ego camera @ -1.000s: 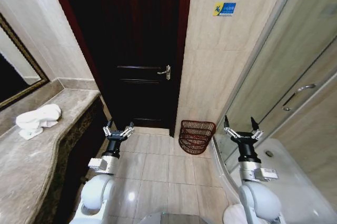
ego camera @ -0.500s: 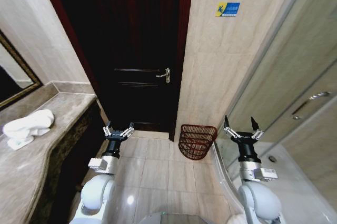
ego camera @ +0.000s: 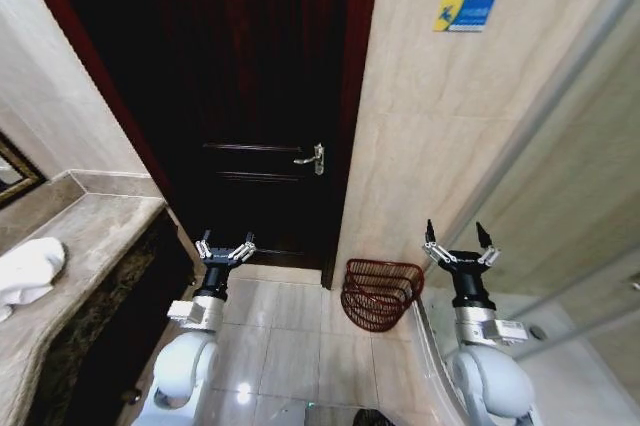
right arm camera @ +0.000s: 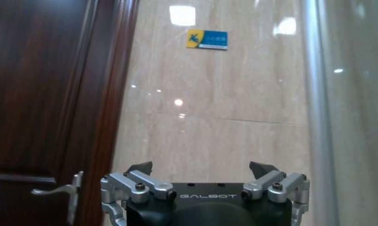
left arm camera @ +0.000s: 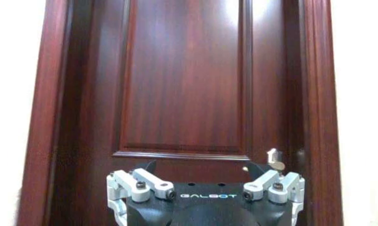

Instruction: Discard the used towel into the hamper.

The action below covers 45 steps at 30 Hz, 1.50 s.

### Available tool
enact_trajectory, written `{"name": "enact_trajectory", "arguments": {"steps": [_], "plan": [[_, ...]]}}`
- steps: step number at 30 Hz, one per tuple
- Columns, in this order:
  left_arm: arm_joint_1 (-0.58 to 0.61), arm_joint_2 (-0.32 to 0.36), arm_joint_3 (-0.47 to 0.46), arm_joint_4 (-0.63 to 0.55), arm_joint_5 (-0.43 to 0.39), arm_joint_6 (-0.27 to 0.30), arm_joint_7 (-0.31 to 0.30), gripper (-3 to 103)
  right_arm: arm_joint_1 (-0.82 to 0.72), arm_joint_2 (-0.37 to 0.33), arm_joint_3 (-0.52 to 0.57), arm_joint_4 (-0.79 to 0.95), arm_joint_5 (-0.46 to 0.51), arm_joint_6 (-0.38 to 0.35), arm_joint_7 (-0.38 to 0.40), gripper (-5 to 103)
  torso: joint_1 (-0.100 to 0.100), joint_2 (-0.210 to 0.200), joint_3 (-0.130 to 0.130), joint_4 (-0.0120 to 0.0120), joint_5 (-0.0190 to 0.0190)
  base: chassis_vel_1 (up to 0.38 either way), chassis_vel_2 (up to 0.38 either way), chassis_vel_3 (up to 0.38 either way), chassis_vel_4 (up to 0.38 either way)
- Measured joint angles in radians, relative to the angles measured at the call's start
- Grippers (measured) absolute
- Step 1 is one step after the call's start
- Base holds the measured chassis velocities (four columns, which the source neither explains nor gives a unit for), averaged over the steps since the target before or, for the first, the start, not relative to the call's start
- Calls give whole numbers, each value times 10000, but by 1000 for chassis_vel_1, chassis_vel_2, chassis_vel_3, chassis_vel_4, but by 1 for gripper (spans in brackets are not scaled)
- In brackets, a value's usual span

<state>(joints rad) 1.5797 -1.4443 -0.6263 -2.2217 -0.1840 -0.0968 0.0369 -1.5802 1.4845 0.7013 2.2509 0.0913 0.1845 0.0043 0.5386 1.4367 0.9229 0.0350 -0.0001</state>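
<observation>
A white towel (ego camera: 22, 274) lies bunched on the marble counter (ego camera: 90, 236) at the far left edge of the head view. The hamper (ego camera: 380, 293), a dark reddish-brown openwork basket, stands on the floor tiles against the beige wall, just right of the door. My left gripper (ego camera: 225, 247) is raised, pointing forward and open in front of the door, well right of the towel. My right gripper (ego camera: 460, 239) also points forward and is open, just right of the hamper and above it. Both are empty. The wrist views show the left gripper (left arm camera: 205, 172) facing the door and the right gripper (right arm camera: 201, 169) facing the wall.
A dark wooden door (ego camera: 250, 96) with a metal handle (ego camera: 310, 157) stands shut straight ahead. A glass shower screen (ego camera: 560, 146) runs along the right side. A framed mirror (ego camera: 15, 171) hangs above the counter. A blue sign (ego camera: 463, 14) is on the beige wall.
The whole head view has shifted: the towel and counter slid toward the left edge and lower, the door and sign now look larger and nearer. Both grippers kept their pose.
</observation>
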Motion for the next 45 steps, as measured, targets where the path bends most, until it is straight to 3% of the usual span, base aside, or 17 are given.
{"name": "enact_trajectory", "arguments": {"steps": [45], "plan": [[1,0,0,-1,0,0,0,97,-6,0,0,-1,0,0,0,100,-4,4,-1,-5,1,100,83,97,105]]}}
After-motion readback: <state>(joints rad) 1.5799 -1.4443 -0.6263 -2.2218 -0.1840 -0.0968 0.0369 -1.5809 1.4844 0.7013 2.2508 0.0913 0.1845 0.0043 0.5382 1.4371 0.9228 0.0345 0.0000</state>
